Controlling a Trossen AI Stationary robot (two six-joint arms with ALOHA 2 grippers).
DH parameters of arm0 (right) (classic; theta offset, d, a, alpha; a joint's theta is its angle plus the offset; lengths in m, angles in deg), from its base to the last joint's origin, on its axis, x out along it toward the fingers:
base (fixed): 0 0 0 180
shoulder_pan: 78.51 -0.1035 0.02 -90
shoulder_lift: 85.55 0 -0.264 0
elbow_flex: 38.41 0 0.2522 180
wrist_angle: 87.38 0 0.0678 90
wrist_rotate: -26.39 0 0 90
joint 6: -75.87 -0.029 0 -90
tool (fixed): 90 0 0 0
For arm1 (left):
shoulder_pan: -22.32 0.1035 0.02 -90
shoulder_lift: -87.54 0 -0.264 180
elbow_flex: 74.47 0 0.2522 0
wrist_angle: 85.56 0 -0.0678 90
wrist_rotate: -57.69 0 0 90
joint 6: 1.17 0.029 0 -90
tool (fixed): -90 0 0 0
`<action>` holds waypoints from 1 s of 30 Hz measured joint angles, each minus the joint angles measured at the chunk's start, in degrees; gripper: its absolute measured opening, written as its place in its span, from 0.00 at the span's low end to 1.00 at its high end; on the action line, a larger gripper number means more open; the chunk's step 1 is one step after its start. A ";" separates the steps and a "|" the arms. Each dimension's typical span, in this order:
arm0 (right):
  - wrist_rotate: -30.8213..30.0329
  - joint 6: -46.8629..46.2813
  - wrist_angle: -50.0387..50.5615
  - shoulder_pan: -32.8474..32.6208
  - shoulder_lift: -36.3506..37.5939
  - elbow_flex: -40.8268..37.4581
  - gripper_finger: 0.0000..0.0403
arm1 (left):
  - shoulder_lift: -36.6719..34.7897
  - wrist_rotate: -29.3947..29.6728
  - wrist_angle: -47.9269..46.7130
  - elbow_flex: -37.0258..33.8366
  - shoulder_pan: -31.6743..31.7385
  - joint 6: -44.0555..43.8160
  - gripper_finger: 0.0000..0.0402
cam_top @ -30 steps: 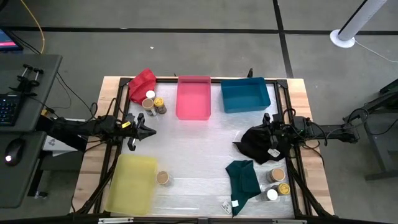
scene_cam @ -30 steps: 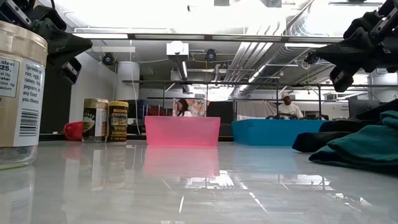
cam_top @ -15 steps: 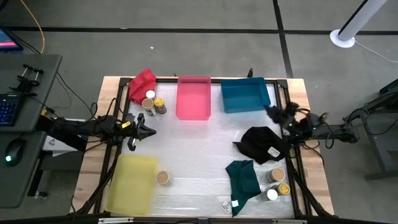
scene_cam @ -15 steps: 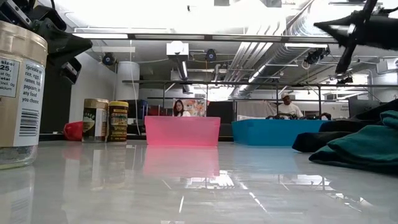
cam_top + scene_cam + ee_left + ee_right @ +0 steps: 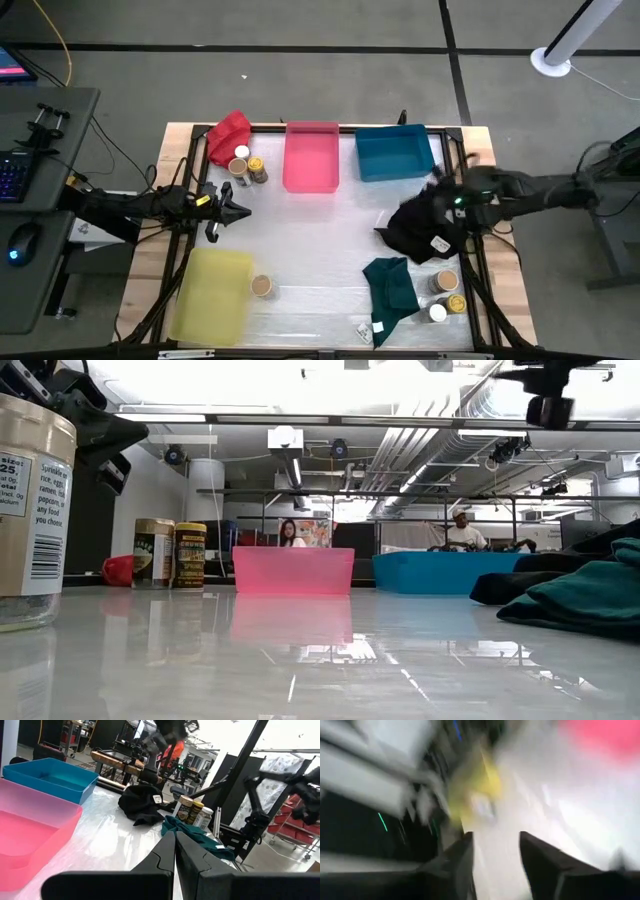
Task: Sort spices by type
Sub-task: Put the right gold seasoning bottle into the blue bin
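Black cloth (image 5: 420, 230) lay under our right gripper (image 5: 440, 192), fingers parted, empty. Left gripper (image 5: 243, 210) waited clenched. No jar grasped yet; next we needed the jars (image 5: 446, 294) nearby.

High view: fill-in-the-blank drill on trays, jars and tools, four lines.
1. The tray between the red cloth and the blue tray is ___.
2. The jars beside the red cloth number ___.
3. The lone jar by the yellow tray has a ___ lid.
4. The cloth nearest the right tool is ___.
Missing: pink; three; tan-brown; black.
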 joint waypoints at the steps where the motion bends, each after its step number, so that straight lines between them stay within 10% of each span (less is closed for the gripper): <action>1: 3.74 -0.90 5.47 -0.79 -4.01 3.45 0.44 | 0.00 0.00 0.03 0.00 0.00 -0.01 0.00; 12: 19.53 -10.30 49.76 -15.83 -35.94 27.22 0.72 | 0.00 0.00 0.01 0.00 -0.02 0.00 0.00; 30: 21.71 -32.91 51.82 -28.02 -40.82 21.81 0.73 | 0.00 0.00 -0.01 0.00 -0.01 0.01 0.00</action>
